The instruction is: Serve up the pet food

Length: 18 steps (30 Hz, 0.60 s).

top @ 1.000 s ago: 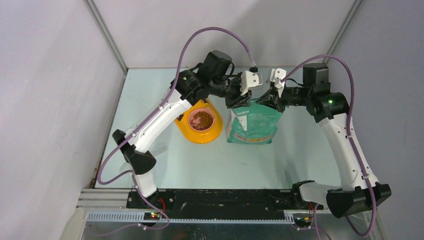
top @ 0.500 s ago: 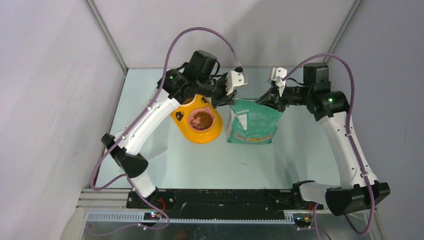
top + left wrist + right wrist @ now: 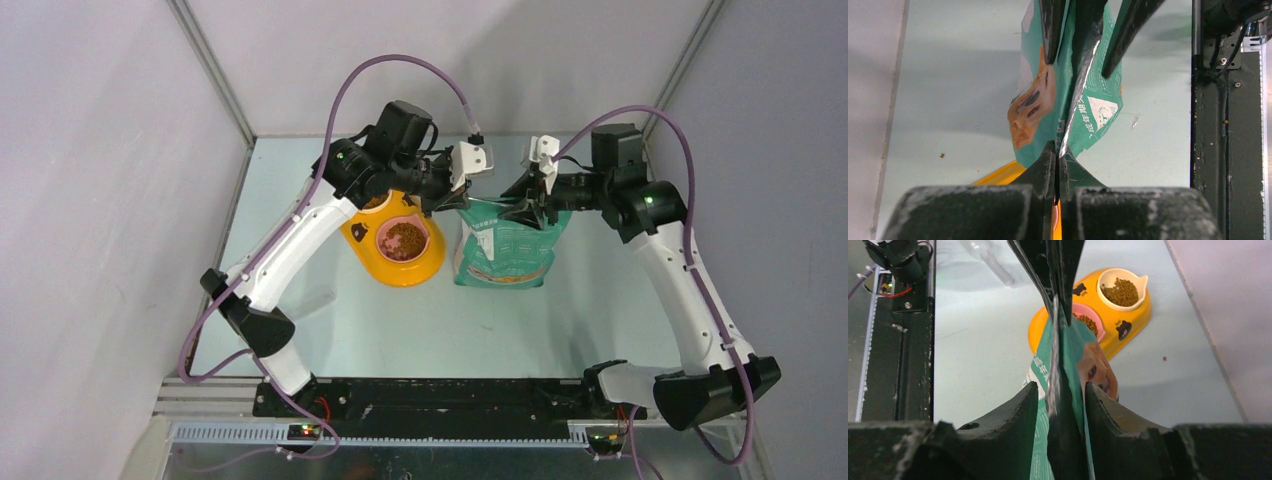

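Top external: pet food (image 3: 404, 238) beside left pincer (image 3: 452, 207)

The scene is being lit brightly and evenly from above, and soft, diffuse shadows are being cast onto the pale table (image 3: 450, 330). The overhead view is being rendered sharply, with little distortion at its edges. In the wrist views the near fingers (image 3: 1040, 175) are being blurred by closeness, while the pet food (image 3: 1120, 291) farther off is being shown in focus; a bright glint is being thrown off the foil edge of the pouch (image 3: 1098, 100).
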Tool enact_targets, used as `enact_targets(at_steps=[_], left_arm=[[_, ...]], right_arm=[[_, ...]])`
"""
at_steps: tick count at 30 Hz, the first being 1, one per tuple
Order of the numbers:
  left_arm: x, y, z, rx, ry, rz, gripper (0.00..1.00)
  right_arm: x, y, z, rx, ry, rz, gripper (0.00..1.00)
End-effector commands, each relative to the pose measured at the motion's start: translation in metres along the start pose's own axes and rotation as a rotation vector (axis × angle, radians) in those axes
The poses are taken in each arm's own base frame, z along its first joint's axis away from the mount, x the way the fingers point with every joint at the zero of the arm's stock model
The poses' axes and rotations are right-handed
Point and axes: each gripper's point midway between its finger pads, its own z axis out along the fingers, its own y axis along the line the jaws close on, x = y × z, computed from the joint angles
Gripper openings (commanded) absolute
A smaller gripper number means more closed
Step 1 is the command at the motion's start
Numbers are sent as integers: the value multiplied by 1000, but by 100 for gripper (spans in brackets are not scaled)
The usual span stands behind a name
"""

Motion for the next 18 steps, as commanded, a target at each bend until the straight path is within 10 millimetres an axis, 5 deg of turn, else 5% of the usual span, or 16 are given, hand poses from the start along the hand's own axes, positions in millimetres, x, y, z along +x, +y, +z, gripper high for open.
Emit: enact_targets(at_steps=[1, 5, 6, 7, 11, 14, 17, 18], left_arm=[[-18, 0, -20, -37, -63, 10, 0], [-22, -1, -22, -37, -76, 6, 0], [-23, -1, -24, -38, -79, 7, 0], [-23, -1, -24, -39, -80, 8, 0], [-24, 0, -26, -47, -80, 10, 0], [-23, 0, -26, -50, -79, 10, 0], [-22, 2, -27, -53, -76, 6, 0], [-21, 2, -27, -55, -75, 4, 0]], right_arm=[[-16, -10, 15, 2, -40, 1, 42], [-16, -16, 23, 5, -33, 31, 23], [-13, -18, 24, 14, -23, 29, 6], [-11, -18, 24, 17, -16, 29, 2], [-5, -19, 19, 37, 11, 22, 0], [-2, -25, 14, 91, 40, 27, 31], [2, -27, 6, 103, 59, 6, 1], [-1, -29, 1, 106, 53, -1, 0]])
